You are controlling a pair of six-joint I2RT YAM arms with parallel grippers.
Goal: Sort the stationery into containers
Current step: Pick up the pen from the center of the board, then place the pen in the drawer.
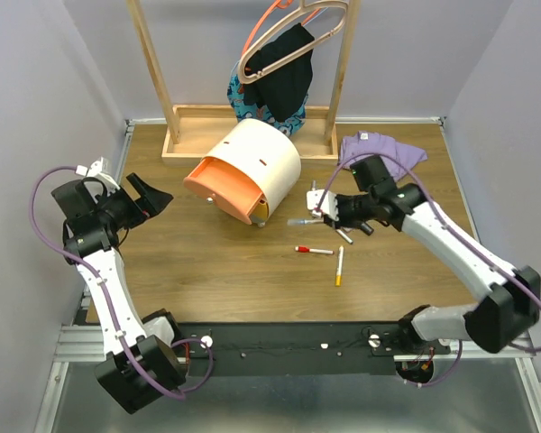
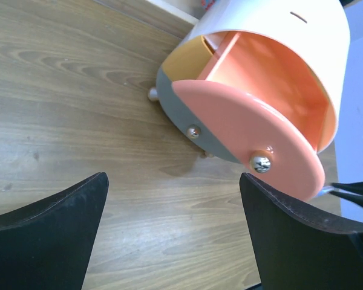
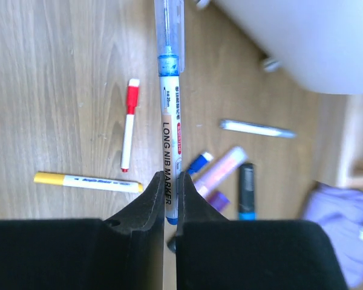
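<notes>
the right pincer (image 3: pixel 170 181) clamped a blue-capped marker (image 3: pixel 171 115) over the desk (image 1: pixel 207 262), just right of the cream chest (image 1: pixel 261 153), whose orange drawer (image 2: pixel 254 139) stood pulled out. the left pincer (image 2: pixel 172 178) gaped wide, facing that drawer.

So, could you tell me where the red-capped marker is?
In the top view, the red-capped marker lies on the table right of centre, beside the yellow-tipped marker.

Wood-grain table (image 1: pixel 207 271) boxed in by pale walls (image 1: pixel 45 63).
A wooden rack (image 1: pixel 198 111) stands at upper centre, hung with dark clothing (image 1: pixel 284 77); a purple cloth (image 1: pixel 388 149) lies at upper right.
</notes>
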